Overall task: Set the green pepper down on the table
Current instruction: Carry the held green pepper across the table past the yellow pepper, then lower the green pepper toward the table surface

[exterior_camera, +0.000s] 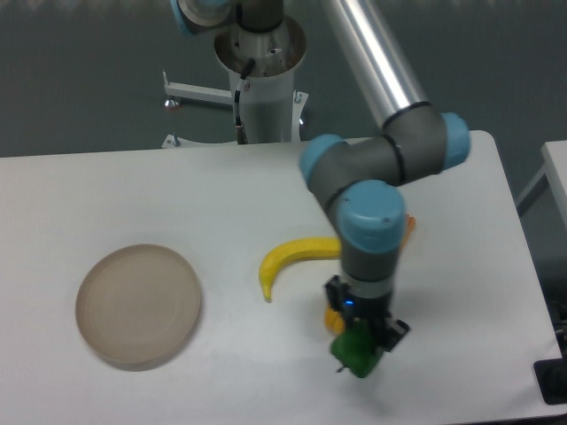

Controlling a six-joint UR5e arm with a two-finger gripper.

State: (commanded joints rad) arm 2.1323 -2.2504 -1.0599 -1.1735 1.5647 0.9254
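Camera view: we see the gripper (361, 343) clamped on the green pepper (355, 352), well above the table (221, 186), just beside the yellow-orange pepper (333, 320). We judge it light, firm, glossy and slippery; its lobed body offers the best hold.

The arm bends at the elbow, its hand (361, 347) pointing straight down, fingers clamped.
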